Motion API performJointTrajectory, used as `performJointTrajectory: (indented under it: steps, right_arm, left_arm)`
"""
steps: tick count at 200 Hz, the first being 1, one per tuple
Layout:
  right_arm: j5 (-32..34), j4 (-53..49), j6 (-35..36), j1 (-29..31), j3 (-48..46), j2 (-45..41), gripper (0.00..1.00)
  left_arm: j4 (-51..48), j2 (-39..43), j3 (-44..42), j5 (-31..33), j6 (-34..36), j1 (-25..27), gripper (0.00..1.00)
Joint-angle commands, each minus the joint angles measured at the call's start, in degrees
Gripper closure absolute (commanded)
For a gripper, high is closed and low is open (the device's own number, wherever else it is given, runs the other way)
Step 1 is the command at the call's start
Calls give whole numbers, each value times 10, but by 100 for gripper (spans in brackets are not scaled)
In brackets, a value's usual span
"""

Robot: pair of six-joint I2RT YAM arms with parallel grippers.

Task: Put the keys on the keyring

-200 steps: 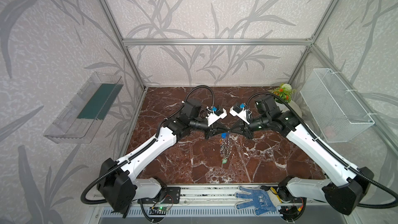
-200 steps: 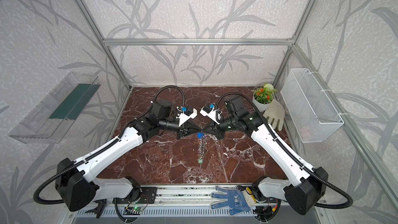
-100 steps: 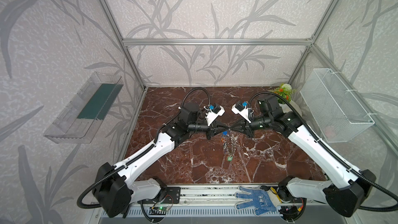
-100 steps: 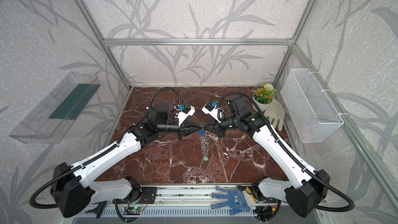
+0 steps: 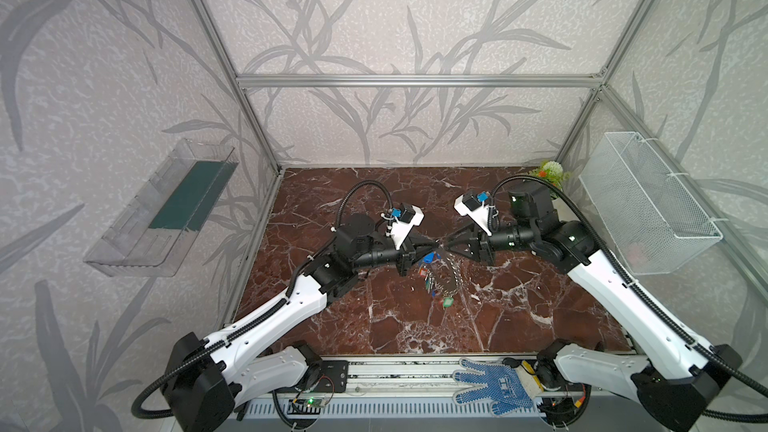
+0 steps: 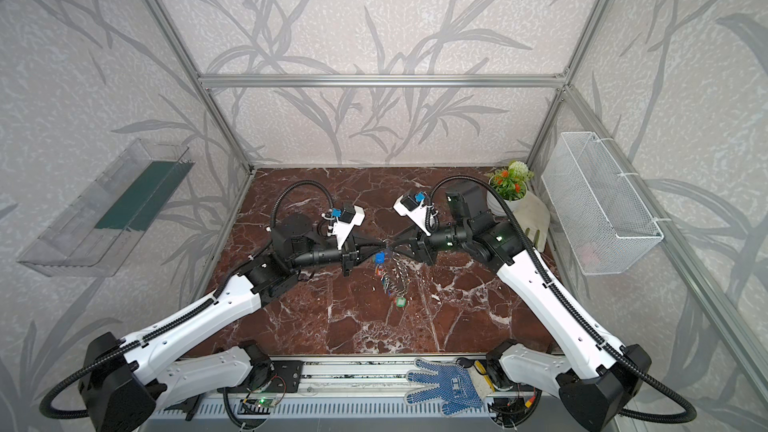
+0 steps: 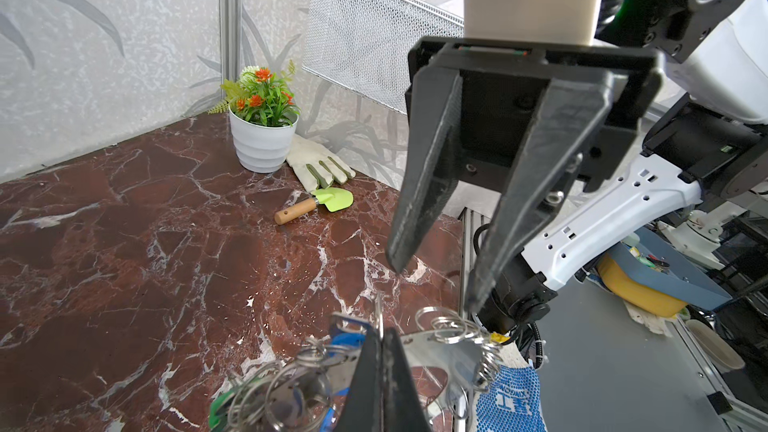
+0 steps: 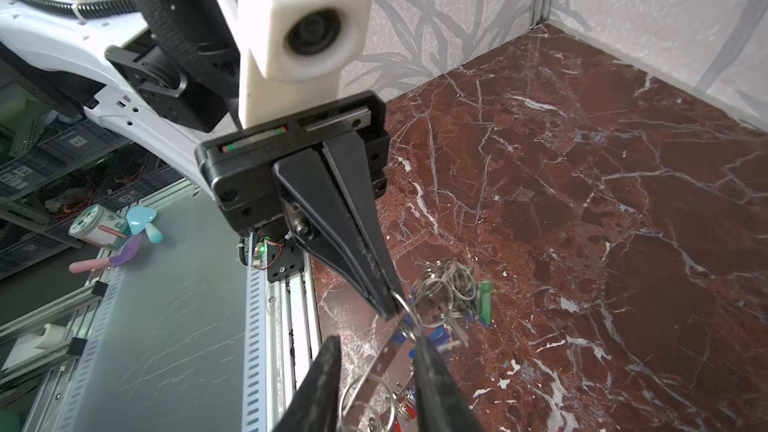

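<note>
Above the centre of the marble tabletop (image 5: 365,326), the left gripper (image 5: 435,246) and the right gripper (image 5: 449,245) are seen almost tip to tip in both top views. The left reaches in from 9 o'clock and the right from 3 o'clock. Finger spacing is not resolved there. In the left wrist view the right gripper (image 7: 436,284) is shown with a clear gap between its fingers, and the left gripper (image 7: 380,332) is shown pressed together over the rim of the keyring (image 7: 440,357). In the right wrist view the keyring (image 8: 384,357) is presented edge-on as a thin strip inside the gap of the right gripper (image 8: 376,342). Contact with either finger cannot be told.

A trowel (image 7: 316,203) is shown only by the left wrist view, beside a white glove (image 7: 316,164) and a flower pot (image 7: 262,147). The flower pot (image 6: 511,197) stands at the 2 o'clock corner. Free tabletop is available from 6 through 9 o'clock and toward 12 o'clock. A dotted glove (image 5: 492,384) lies on the front rail at 5 o'clock.

The keyring (image 5: 453,272) is held on edge by its upper rim. The keys (image 5: 429,282) hang beneath it in a bunch whose long axis is drawn from 12 to 6 o'clock in both top views. A blue tag (image 5: 428,258) is near the top and a green tag (image 5: 447,302) at the 6 o'clock end. Whether the bunch touches the tabletop cannot be told.
</note>
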State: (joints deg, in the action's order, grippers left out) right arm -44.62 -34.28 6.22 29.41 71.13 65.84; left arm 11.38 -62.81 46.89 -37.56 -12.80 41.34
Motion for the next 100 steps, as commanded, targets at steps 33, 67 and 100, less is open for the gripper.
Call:
performJointTrajectory:
  steps: [33,67,100]
  right_arm:
    - [36,119,-140,-81,-83,-48,66]
    - [12,135,-152,-80,-116,-44,64]
    - [-13,146,-165,-67,-142,-58,64]
  left_arm:
    - [113,38,-29,94,-5,31,100]
    - [166,41,-54,133,-3,42,100]
    - [209,29,-63,144,0,45,100]
